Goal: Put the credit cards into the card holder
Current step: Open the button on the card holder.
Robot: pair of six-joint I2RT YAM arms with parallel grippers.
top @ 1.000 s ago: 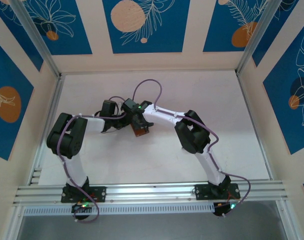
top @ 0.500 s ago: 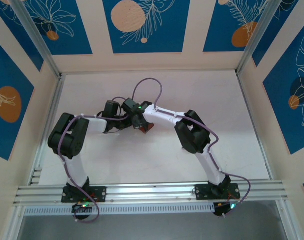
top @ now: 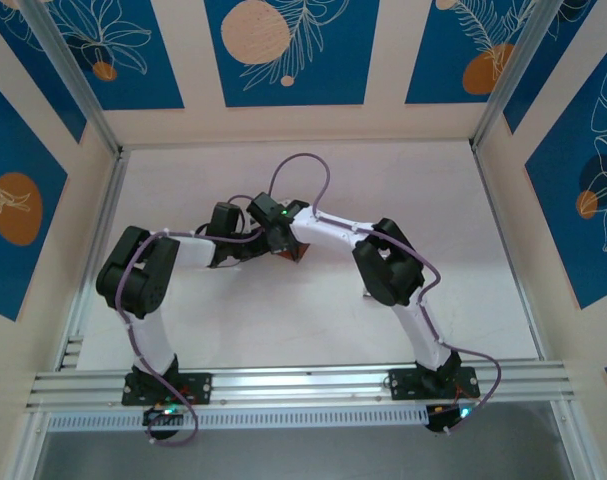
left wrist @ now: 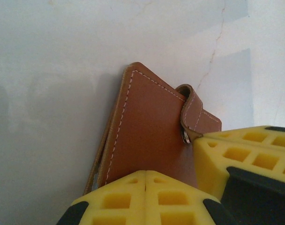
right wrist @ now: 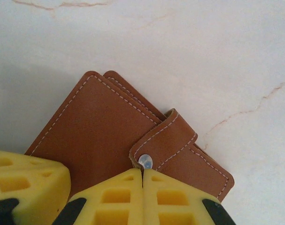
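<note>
Right hand (right wrist: 143,182) and left hand (left wrist: 145,182) pinch card holder (right wrist: 95,126).

The small brown leather folding card holder (top: 290,256) sits a little left of the centre of the white flat surface (top: 403,190), well apart from every edge. The left hand (left wrist: 146,182) meets it from the left and the right hand (right wrist: 143,180) from the right, side by side. The holder's snap tab (right wrist: 163,140) touches the right hand's fingertips.

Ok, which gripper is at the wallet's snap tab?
The right gripper: its fingers meet right at the snap tab of the card holder. The left gripper sits off to the tab's side.
</note>
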